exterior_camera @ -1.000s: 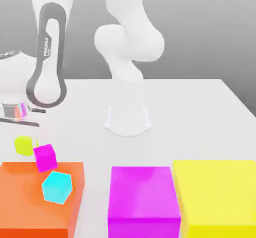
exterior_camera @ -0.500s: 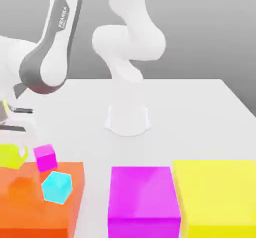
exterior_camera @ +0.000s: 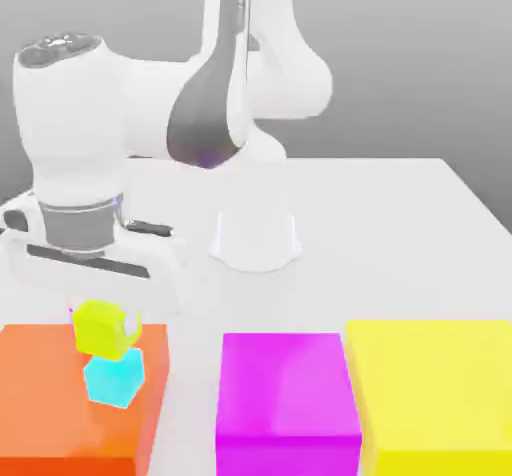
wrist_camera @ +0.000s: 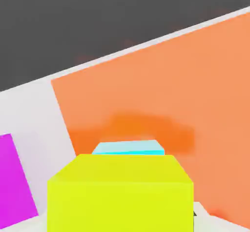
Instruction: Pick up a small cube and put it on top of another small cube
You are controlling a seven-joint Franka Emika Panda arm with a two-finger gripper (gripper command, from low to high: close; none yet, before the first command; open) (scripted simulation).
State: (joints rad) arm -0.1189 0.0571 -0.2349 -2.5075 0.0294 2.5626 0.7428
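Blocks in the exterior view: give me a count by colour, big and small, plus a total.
Orange, big: 1
Magenta, big: 1
Yellow, big: 1
Yellow-green, small: 1
Cyan, small: 1
Magenta, small: 1
Total: 6. A magenta sliver shows behind the yellow-green cube; it is the small magenta cube.

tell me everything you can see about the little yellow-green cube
The small yellow-green cube is plain, matte, single-coloured, with sharp edges. It sits slightly turned under the gripper, directly above the small cyan cube over the big orange block. Whether it rests on the cyan cube can't be told.
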